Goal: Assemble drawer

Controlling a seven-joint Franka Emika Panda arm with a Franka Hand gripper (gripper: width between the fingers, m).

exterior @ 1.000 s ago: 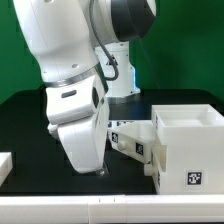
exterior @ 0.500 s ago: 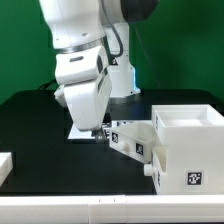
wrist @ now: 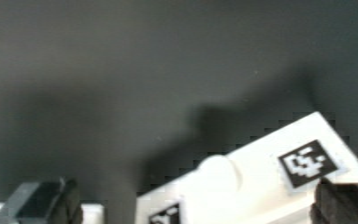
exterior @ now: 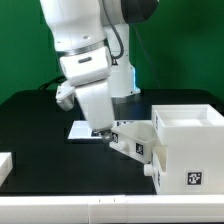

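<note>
Two-finger gripper (exterior: 101, 131) on white robot arm (exterior: 85, 50): jaws spread wide, gripping nothing, pointing down. Just below fingertips: small white plastic tray (exterior: 134, 146) with black-and-white square tags; contact not discernible. Beyond tray, farther from hand: large white cube-shaped housing (exterior: 186, 150), abutting tray. Close behind hand: thin flat white marker board (exterior: 79, 130). All on black table (exterior: 40, 150).

The table (exterior: 30, 115) is viewed in the exterior view from off the arm (exterior: 85, 60), slightly from above and at middling range, with the arm and the housing (exterior: 185, 140) faced. The wrist view is aimed down past the fingers (wrist: 43, 200), very near. The tagged tray (exterior: 135, 145) and the table are shared.
</note>
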